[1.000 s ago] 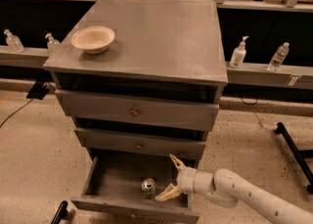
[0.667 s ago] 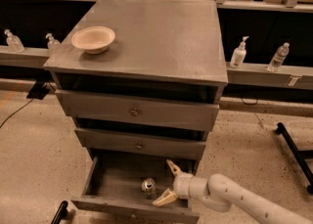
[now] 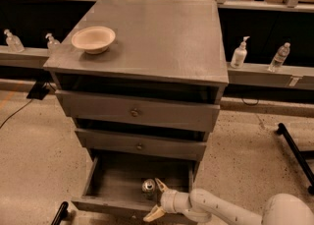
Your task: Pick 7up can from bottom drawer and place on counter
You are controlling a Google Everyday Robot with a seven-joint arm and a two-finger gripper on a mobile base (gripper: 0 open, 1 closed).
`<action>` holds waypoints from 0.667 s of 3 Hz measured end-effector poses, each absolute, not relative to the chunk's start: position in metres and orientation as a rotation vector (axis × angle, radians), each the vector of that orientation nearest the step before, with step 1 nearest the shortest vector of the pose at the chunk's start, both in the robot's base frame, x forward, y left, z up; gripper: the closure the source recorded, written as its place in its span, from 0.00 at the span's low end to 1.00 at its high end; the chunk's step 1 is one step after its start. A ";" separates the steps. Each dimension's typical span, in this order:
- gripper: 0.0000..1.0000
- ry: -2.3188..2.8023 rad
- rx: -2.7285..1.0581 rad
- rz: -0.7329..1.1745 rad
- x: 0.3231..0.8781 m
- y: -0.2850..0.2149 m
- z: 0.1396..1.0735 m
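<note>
The bottom drawer (image 3: 108, 184) is pulled open at the foot of the grey cabinet. The 7up can (image 3: 148, 186) stands upright inside it, right of the middle, its silver top showing. My gripper (image 3: 157, 200) reaches in from the lower right on a white arm. It is open, with one cream finger just right of the can and the other lower, near the drawer's front edge. The can sits at the mouth of the fingers, apart from them. The counter (image 3: 157, 37) is the broad grey top of the cabinet.
A beige bowl (image 3: 93, 39) sits at the counter's left. Two closed grey drawers (image 3: 135, 112) lie above the open one. Clear bottles (image 3: 239, 52) stand on ledges left and right. A black stand leg (image 3: 294, 148) lies on the floor at right.
My gripper has moved left along the open drawer, closing in on the can. The can, drawer and bowl have not moved.
</note>
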State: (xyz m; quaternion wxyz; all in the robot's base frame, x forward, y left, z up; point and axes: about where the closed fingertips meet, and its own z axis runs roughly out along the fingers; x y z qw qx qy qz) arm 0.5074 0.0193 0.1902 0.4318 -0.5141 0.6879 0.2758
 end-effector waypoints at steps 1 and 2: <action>0.00 1.716 -1.281 0.688 0.507 0.019 0.190; 0.00 1.682 -1.287 0.736 0.508 0.028 0.202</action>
